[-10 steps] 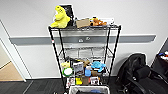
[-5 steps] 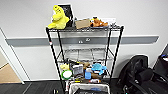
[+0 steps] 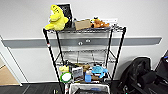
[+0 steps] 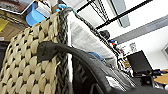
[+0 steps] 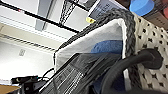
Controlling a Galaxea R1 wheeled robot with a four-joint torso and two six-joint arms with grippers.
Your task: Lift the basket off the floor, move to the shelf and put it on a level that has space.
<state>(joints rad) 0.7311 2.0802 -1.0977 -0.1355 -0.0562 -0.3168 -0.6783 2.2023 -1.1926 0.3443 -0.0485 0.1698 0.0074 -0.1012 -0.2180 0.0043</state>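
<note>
The shelf (image 3: 50, 52), a black-posted wire rack, stands against the wall straight ahead. Its top tier holds a yellow plush toy (image 3: 57, 17), a box and small toys. The level (image 3: 85, 57) below it is a bare grey wire grid. The tier under that is crowded with small items. The basket (image 3: 89, 88), cream-white, sits at the bottom edge of the head view, in front of the rack's lower part. The left wrist view shows its woven side (image 4: 27, 62) and black handle loop (image 4: 75, 53) close up. The right wrist view shows its other end (image 5: 150, 40), with blue cloth (image 5: 107, 47) and a black item inside.
A black bag and chair (image 3: 140, 75) stand right of the rack. A grey rail (image 3: 140, 41) runs along the white wall. At left is a doorway with tan flooring (image 3: 6, 76). Dark carpet (image 3: 32, 88) lies in front.
The rack looks slightly larger and has shifted in the picture, so the camera has moved nearer. The basket has kept its place at the bottom edge.
</note>
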